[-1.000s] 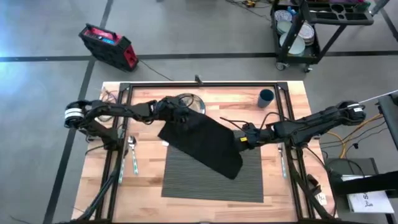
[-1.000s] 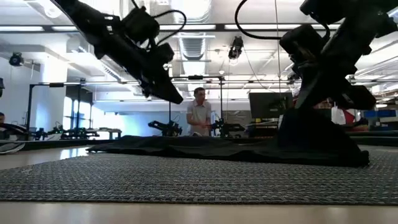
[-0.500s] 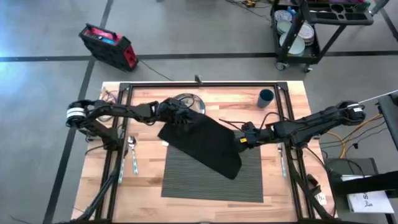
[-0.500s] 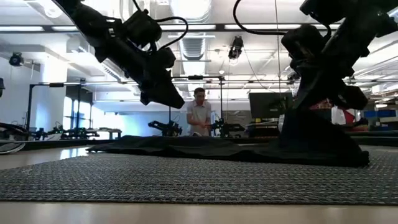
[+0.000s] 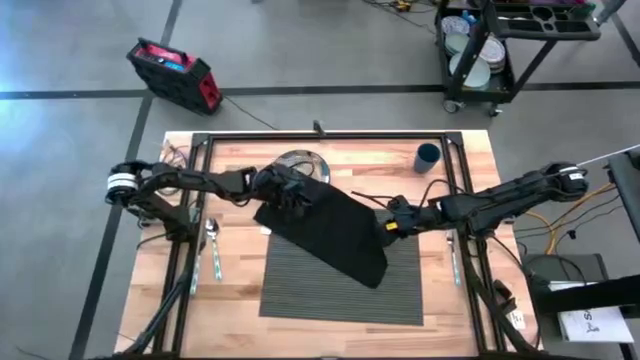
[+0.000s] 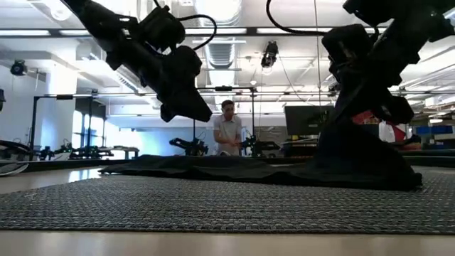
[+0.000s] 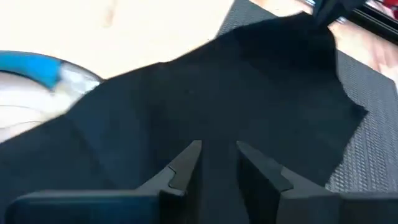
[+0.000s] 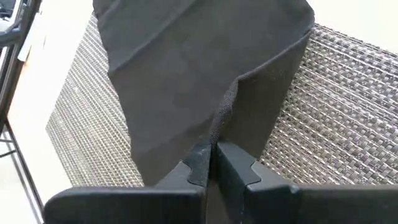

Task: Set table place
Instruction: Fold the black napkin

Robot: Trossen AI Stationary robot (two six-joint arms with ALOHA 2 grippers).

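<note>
On the tabletop (image 5: 240,290) we find the placemat (image 5: 345,290) laid flat near the front edge, but the napkin (image 5: 325,228) sprawls askew across its far half, and the plate (image 5: 300,162), cup (image 5: 428,156), spoon (image 5: 212,235) and fork (image 5: 454,255) sit apart, so most of the setting seems left. Our right pincer (image 8: 212,163) is pressed together on a raised fold of the napkin over the placemat's right part. Our left pincer (image 7: 216,163) hovers slightly spread above the napkin's far-left end, beside the plate.
</note>
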